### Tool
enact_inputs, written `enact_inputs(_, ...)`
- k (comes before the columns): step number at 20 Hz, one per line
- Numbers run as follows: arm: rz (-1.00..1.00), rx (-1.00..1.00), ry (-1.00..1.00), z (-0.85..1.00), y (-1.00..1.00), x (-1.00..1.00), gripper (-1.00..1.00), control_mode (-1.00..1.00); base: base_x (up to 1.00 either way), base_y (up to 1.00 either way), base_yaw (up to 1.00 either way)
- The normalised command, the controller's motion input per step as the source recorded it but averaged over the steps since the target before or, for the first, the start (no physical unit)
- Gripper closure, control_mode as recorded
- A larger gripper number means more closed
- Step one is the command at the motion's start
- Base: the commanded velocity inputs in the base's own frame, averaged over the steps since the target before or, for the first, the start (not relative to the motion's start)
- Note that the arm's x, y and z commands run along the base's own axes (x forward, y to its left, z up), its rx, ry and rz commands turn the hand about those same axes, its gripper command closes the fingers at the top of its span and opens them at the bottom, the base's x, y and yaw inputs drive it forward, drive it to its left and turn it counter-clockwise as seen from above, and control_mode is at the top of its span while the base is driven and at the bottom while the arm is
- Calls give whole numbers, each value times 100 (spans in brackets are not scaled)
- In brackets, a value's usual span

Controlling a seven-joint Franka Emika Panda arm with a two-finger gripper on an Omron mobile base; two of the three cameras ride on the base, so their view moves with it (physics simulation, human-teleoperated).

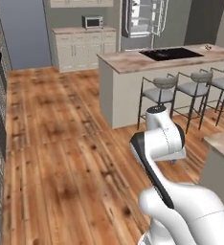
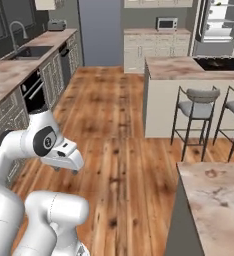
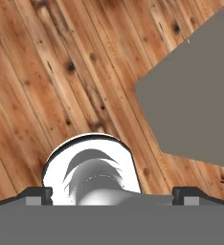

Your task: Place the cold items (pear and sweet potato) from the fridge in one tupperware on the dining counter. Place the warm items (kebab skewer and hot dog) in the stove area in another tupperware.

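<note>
Nearest the cams was the white arm, folded up close over its base. The gripper (image 3: 112,191) pointed down at the wood floor (image 3: 61,72), w/ only the tips of its two dark fingers (image 3: 37,195) poking up at the bottom of the hand view. They sat far apart, so the jaws were spread wide & held nothing.

A grey counter side (image 3: 190,105) filled the right of the hand view. It was prob. the dining counter (image 2: 214,195), which stood just beside the robot.

Task things: none could be made out. The fridge (image 1: 141,18) stood at the far wall w/ its doors open, well away from the arm. The pear & sweet potato were prob. inside, too small to tell. The stove (image 1: 171,53) sat on the island (image 1: 128,62) behind the stools (image 1: 159,93). A tiny speck lay near the far end of the island top; it might be a warm item, can't say. No tupperware could be seen on the bit of dining counter in view; most of it was cut off.

My guess on handling:
- Pear: firm, smooth, a bit slippy. Grab across the fat middle.
- Sweet potato: hard, heavier, rough. Grab across the middle.
- Hot dog: soft, squishy. Pinch gently at the middle.
- Skewer: thin & light, hard to pinch. Best take it by the food.
</note>
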Motion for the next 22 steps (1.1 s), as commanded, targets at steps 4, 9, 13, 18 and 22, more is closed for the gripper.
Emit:
enact_inputs(4, 0, 0, 0, 0, 0, 0, -100, 100, 100, 34, -4)
enact_inputs(9, 0, 0, 0, 0, 0, 0, -100, 100, 100, 32, -6)
enact_inputs(13, 0, 0, 0, 0, 0, 0, -100, 100, 100, 39, -10)
enact_inputs(18, 0, 0, 0, 0, 0, 0, -100, 100, 100, 57, -16)
enact_inputs(22, 0, 0, 0, 0, 0, 0, -100, 100, 100, 68, -16)
